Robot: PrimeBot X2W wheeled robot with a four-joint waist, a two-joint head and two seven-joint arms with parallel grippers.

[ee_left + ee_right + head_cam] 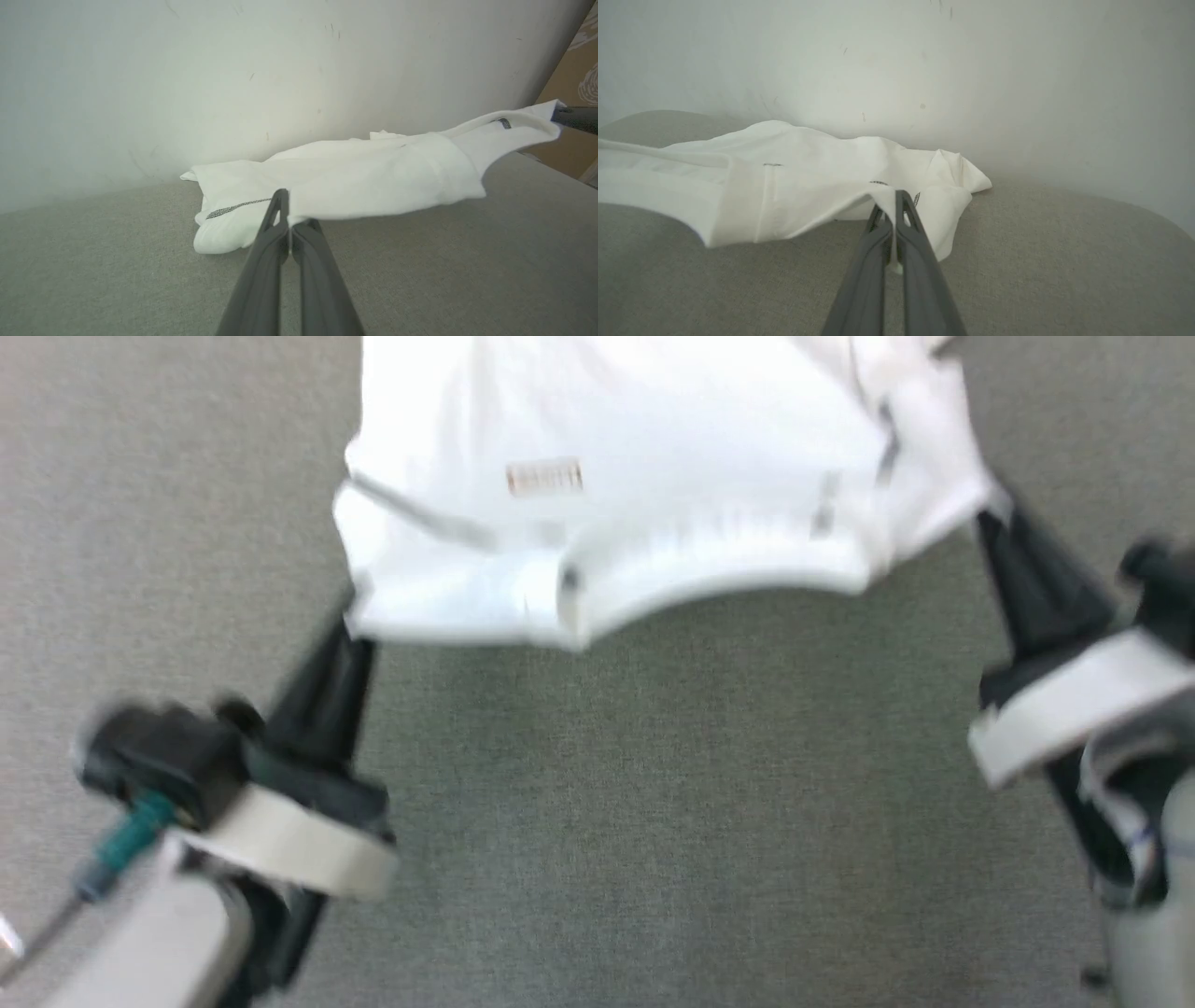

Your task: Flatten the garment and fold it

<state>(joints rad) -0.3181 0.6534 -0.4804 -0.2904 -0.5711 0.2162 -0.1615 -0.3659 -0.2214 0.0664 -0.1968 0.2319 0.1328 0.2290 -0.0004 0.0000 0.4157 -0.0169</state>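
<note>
The white shirt (653,476) lies at the far side of the grey cloth surface (653,803). Its back part is bunched against the pale wall (233,70), and its near edge is raised off the surface and strung between the two grippers. The left gripper (292,213) has its two dark fingers (266,266) pressed together, with the shirt's near left corner pinched between the tips. The cloth drapes over one fingertip and hides it. The right gripper (893,205) is likewise closed, with a fold of the shirt's near right corner caught between its tips and a sliver of white showing down the slit between the fingers. Between the two grips the edge sags in a shallow curve, clear of the surface, with a shadowed gap beneath it. In the left wrist view the other arm's fingertips show at the far right, clamped on the opposite corner. A line of dark grey stitching (236,206) runs along a folded part that rests on the surface just beside the left gripper's tips. The head view is blurred. There a small tan label (545,478) shows near the shirt's middle, and the grippers stand well apart, one at each near corner, fingers slanting up to the cloth.
</note>
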